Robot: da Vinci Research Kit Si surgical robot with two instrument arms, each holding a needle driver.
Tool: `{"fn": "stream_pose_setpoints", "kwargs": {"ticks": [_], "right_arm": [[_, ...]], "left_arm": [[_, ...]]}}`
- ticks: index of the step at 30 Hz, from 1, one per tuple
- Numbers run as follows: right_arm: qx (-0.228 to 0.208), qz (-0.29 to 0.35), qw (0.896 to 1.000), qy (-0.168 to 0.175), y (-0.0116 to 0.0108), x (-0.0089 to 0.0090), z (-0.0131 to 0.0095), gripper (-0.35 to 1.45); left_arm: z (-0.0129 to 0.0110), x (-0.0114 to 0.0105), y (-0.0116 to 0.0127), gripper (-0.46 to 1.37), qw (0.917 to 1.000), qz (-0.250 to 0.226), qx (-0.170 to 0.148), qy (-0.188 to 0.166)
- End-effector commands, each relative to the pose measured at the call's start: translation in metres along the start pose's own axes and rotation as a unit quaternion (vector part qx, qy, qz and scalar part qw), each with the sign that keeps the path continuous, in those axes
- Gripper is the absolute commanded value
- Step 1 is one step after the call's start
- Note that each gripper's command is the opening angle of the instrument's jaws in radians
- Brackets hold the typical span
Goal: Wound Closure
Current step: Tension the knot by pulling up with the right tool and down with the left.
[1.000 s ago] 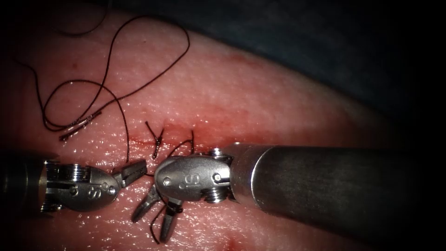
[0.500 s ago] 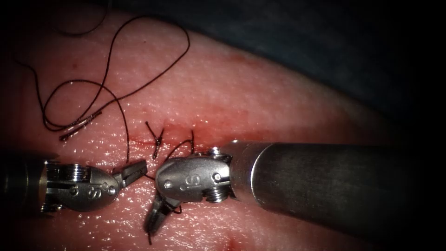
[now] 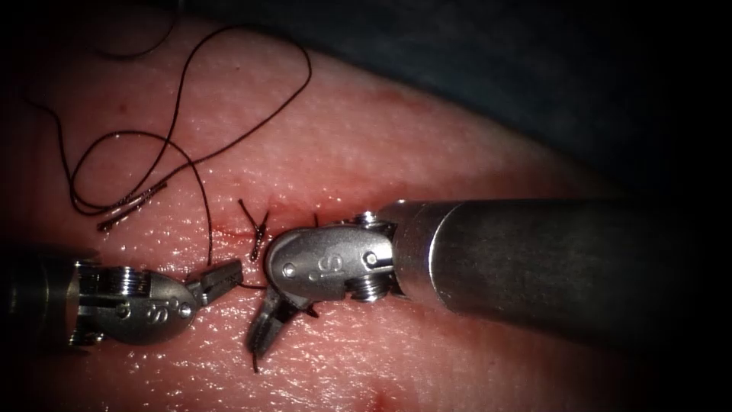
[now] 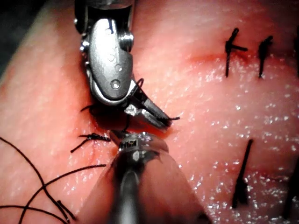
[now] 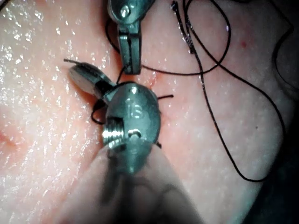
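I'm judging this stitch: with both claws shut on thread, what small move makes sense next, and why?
Probably ease the two claws apart, gently, to take up slack. The left claw and right claw are each shut on thread, close together just below the cut. The needle lies free on the tissue, held by neither.

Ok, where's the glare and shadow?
Endoscope view: dark edges; glare on the right tool, shut on thread, and on the likely needle, loose on the tissue left of the cut. Left wrist view: shadow beneath that tool; left tool shut on thread. Right wrist view: tissue glistens.
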Motion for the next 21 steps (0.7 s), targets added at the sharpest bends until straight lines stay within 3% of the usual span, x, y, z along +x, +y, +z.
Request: {"fn": "stream_pose_setpoints", "kwargs": {"ticks": [1,6,12,21], "right_arm": [[-0.009,0.000,1.000,0.012,-0.0001,-0.0001,-0.0005,-0.35],[-0.033,0.006,0.998,0.050,-0.0001,-0.0009,-0.0040,-0.35],[-0.056,0.018,0.996,0.060,0.0001,-0.0030,-0.0081,-0.35],[-0.068,0.021,0.995,0.063,0.0004,-0.0047,-0.0087,-0.35]], "left_arm": [[-0.0001,-0.0001,0.0002,-0.35,1.0000,0.000,-0.003,-0.001],[-0.0006,-0.0001,0.0010,-0.35,1.0000,0.001,-0.005,-0.004],[-0.0018,0.0005,0.0019,-0.35,1.0000,0.005,-0.005,-0.004],[-0.0041,0.0011,0.0035,-0.35,0.9999,0.009,-0.006,-0.003]]}}
